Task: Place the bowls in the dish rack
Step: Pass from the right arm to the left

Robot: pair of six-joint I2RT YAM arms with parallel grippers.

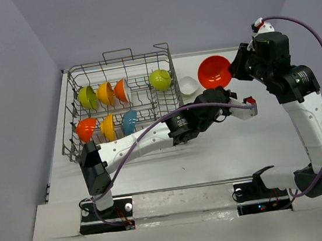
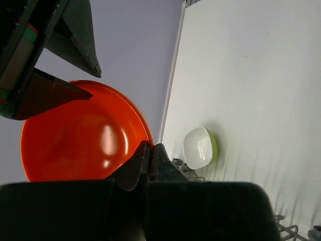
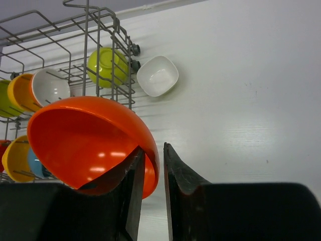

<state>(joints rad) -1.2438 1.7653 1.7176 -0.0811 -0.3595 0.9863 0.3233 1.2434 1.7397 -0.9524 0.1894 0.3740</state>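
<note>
You're most of the way thru. Top view: 7 bowls stand in the rack (image 1: pixel 141 56) at upper left of the frame. That's 3 in the back row (lime, orange-yellow, one showing orange w/ a white edge), a lime one alone near the rack's upper right corner, and 3 in the front row (red-orange, yellow, teal).

Two are left to load. The white bowl (image 1: pixel 188 85) sits on the table just beside the rack's right wall, upper centre. The red bowl (image 1: pixel 214 71) is up in the air, just right of the white one, between both grippers.

Tools: the L gripper (image 2: pixel 150 153) is pressed together on the red bowl's rim, lower centre of its own cam. The R gripper (image 3: pixel 153 149) straddles the rim about a quarter of the way round. Its fingers are a little apart w/ a sliver of table showing betw. one finger and the bowl, so I'd judge it isn't clamping. Looks like a handover to the L arm.

To do, I'd say: red bowl into a free slot (the rack's right half has room), then the white one.

Writing: none readable. No brand or label on the bowls or rack, just a small label on the L arm, too small to read.
</note>
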